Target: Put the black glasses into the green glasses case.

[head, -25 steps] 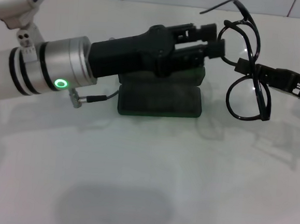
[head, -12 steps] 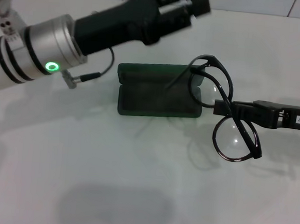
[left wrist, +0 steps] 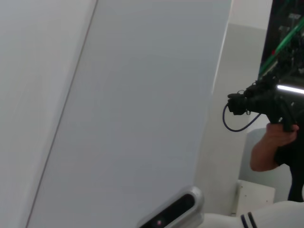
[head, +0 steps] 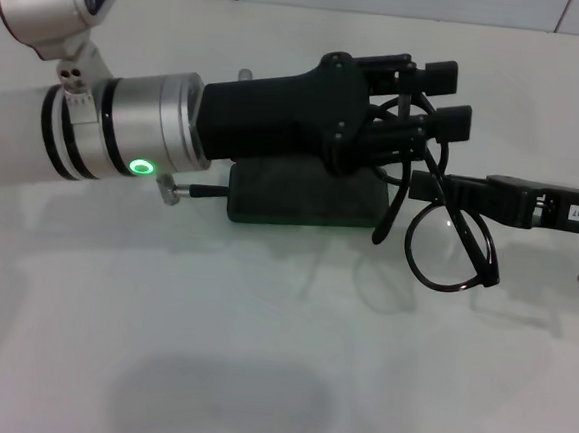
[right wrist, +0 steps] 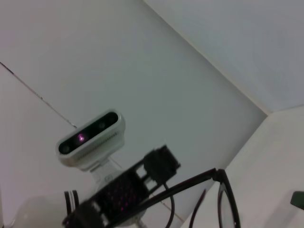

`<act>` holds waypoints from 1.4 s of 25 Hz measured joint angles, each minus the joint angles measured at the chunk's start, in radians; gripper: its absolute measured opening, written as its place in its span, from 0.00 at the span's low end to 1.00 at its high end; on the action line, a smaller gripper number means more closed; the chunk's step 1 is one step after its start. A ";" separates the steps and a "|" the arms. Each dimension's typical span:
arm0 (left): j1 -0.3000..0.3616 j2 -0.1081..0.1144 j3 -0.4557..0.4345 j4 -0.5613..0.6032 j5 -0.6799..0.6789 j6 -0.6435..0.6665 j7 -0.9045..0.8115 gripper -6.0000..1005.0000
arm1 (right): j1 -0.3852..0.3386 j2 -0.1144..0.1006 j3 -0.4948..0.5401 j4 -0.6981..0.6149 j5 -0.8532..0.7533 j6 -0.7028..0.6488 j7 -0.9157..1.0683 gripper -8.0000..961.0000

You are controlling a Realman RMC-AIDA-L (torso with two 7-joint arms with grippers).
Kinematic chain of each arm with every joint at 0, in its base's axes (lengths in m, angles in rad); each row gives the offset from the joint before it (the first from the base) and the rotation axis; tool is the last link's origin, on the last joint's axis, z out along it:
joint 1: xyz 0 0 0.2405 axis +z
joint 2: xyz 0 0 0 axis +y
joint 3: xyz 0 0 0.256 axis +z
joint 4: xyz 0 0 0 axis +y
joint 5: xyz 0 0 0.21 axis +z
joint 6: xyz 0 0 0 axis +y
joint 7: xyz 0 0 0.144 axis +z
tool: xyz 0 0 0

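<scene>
The green glasses case [head: 306,203] lies open on the white table, its back half hidden under my left arm. My right gripper [head: 422,185] comes in from the right and is shut on the bridge of the black glasses [head: 450,249], holding them upright at the case's right end. One lens hangs just right of the case; the other is behind my left gripper [head: 457,97]. That gripper hovers over the case's right end, fingers apart, with a temple arm running up between them. The right wrist view shows the glasses' frame [right wrist: 216,175] and my left gripper [right wrist: 142,185].
The white table [head: 259,355] stretches toward me, with a tiled wall line at its far edge. My left arm's silver wrist [head: 125,143] spans the left half above the table. The left wrist view shows a wall, a person [left wrist: 275,142] far off and, at the bottom, a camera and part of a white arm.
My left arm has swung back down from the far side and now lies over the case. My right gripper has carried the glasses slightly left and lower, against the case's right end.
</scene>
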 joint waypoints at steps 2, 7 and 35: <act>0.001 -0.001 0.000 0.017 0.004 0.002 0.007 0.53 | 0.000 0.000 0.001 0.000 0.003 0.002 0.000 0.13; 0.012 0.002 -0.003 0.045 -0.012 0.034 0.022 0.53 | 0.000 -0.002 0.006 0.000 0.004 0.027 -0.004 0.13; -0.018 0.001 0.000 -0.004 0.126 -0.013 -0.060 0.52 | 0.003 0.002 0.019 -0.049 0.005 0.043 -0.046 0.12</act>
